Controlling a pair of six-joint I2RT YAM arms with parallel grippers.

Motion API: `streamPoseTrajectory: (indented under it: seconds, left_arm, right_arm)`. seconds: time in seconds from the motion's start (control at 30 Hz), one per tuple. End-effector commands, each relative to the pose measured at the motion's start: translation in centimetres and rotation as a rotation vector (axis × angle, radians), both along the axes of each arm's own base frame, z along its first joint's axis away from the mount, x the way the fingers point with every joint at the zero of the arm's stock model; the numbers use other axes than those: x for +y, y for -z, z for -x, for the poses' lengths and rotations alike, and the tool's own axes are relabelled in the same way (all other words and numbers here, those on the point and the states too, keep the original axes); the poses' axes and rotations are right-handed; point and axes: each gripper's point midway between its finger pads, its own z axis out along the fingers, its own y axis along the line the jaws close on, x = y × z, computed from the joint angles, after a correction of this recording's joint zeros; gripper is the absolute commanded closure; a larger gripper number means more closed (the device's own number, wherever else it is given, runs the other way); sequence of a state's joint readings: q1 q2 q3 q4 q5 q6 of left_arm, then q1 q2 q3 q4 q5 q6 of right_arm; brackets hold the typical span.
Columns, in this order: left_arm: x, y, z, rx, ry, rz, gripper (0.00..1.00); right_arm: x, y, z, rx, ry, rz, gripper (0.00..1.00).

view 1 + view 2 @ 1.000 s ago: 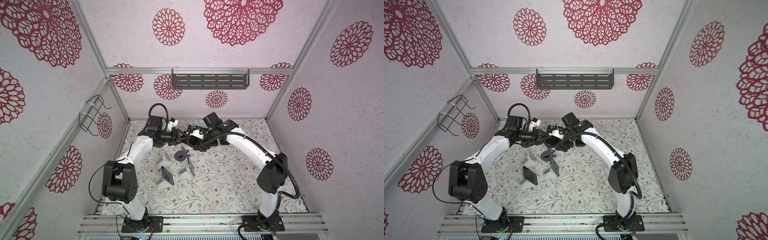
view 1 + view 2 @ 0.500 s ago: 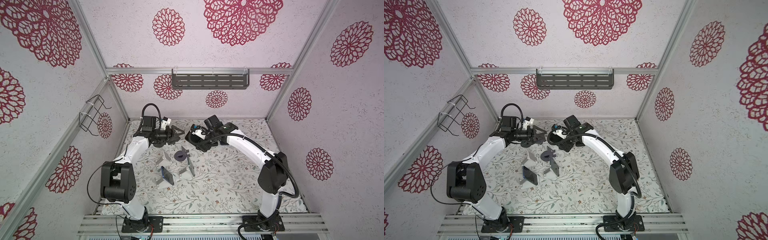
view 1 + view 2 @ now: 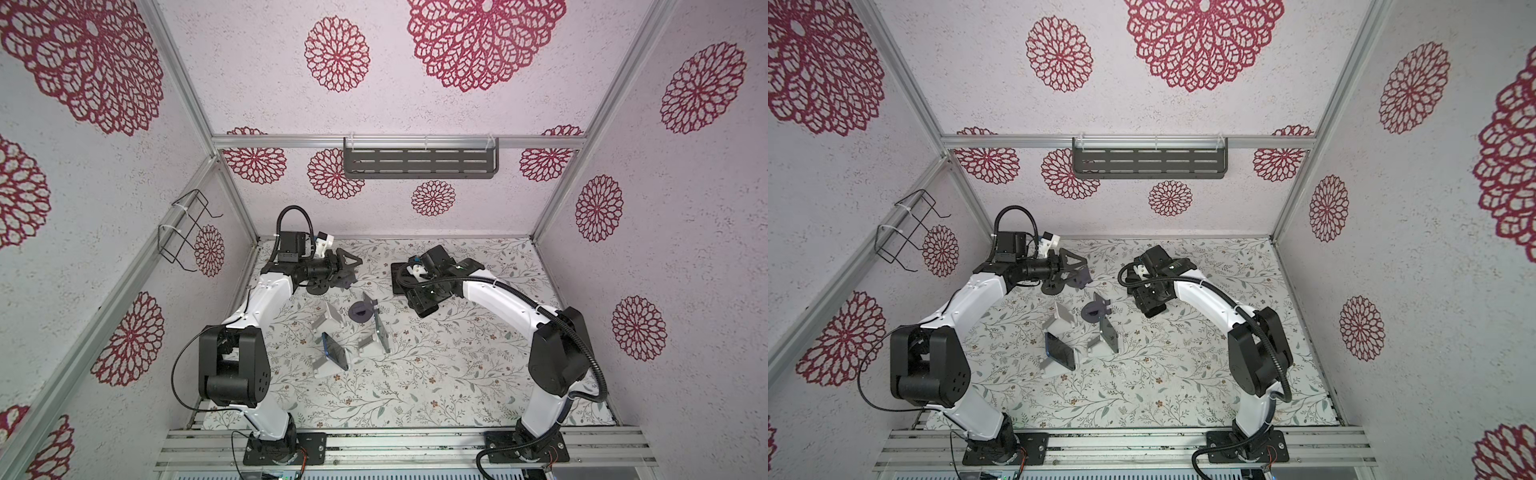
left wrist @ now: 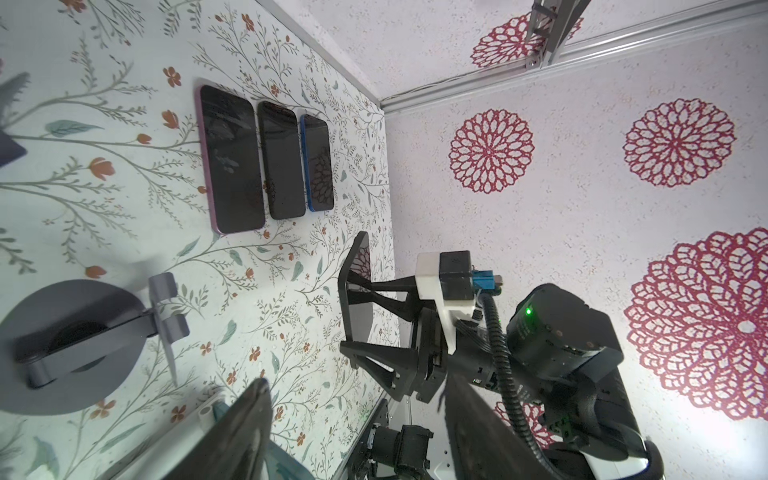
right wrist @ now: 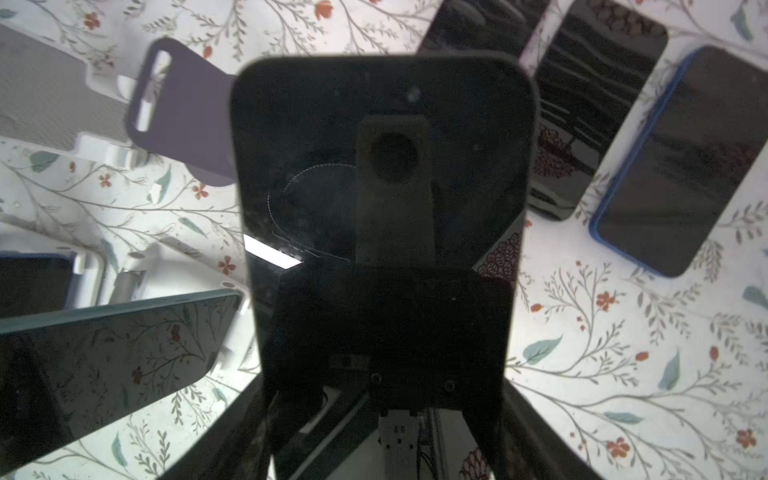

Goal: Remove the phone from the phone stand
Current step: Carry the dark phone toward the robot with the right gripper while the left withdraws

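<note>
In the right gripper [image 4: 353, 309] the phone [image 5: 382, 187] is being pinched by its edges and held above the table [image 3: 457, 374], apart from the round stand [image 4: 70, 345]. The left gripper [image 3: 352, 272] is being held spread, gripping nothing. Three other phones [image 4: 266, 162] are lying flat, side by side.

A robot lab booth (aluminium frame [image 3: 291, 142], floral wall panels [image 3: 374, 216]).

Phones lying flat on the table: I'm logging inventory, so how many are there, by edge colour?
Pink-edged phone: 1
Black phone: 1
Blue-edged phone: 1
Total: 3
Not counted: the held phone in the right gripper.
</note>
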State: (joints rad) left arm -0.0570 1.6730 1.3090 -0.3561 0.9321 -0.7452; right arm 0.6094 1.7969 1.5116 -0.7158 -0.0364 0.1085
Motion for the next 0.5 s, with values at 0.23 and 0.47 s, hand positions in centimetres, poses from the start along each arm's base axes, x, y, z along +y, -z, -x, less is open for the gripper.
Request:
streamPoseTrajectory:
  seconds: [0.23, 0.47]
  left_arm:
    - [3.5, -1.0, -0.6, -0.063, -0.125, -0.115, 0.32]
    - [4.3, -1.4, -0.7, -0.073, -0.155, -0.122, 0.32]
  right_arm:
    - [-0.1, -0.2, 1.1, 0.012, 0.311, -0.091, 0.6]
    - [2.3, 2.4, 2.6, 0.062, 0.35, -0.118, 0.6]
